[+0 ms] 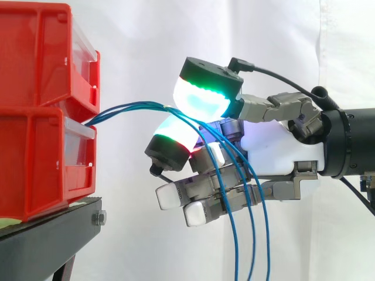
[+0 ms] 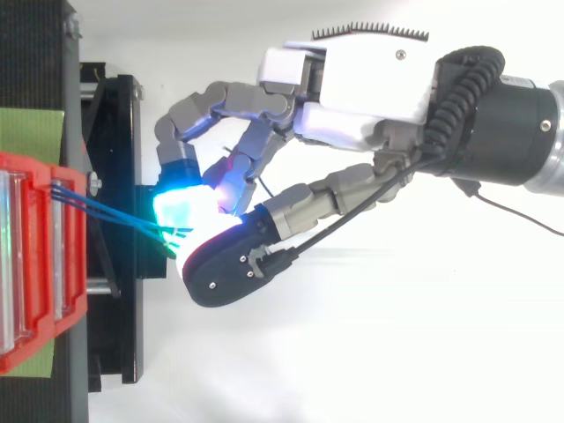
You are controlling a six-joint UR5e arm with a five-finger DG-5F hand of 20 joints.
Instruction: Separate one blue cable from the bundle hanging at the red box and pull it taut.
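Observation:
Several thin blue cables (image 1: pixel 126 109) come out between the two stacked red bins (image 1: pixel 41 111) and run right, fairly straight, to my hand (image 1: pixel 275 147). Two glowing fingertips (image 1: pixel 202 98) close on the strands from above and below, about a hand's width from the bins. Past the pinch, three strands (image 1: pixel 251 234) drape over the lower fingers and hang down out of view. From above, the cables (image 2: pixel 110 211) leave the red bin (image 2: pixel 40 264) and end between the cyan and white pads (image 2: pixel 181 207) of the hand (image 2: pixel 370 84). Whether one strand or all are pinched is hidden.
The bins stand on a black stand (image 1: pixel 50 231), whose frame (image 2: pixel 115 123) lies under the fingertips in the top view. A white curtain hangs behind. The arm enters from the right.

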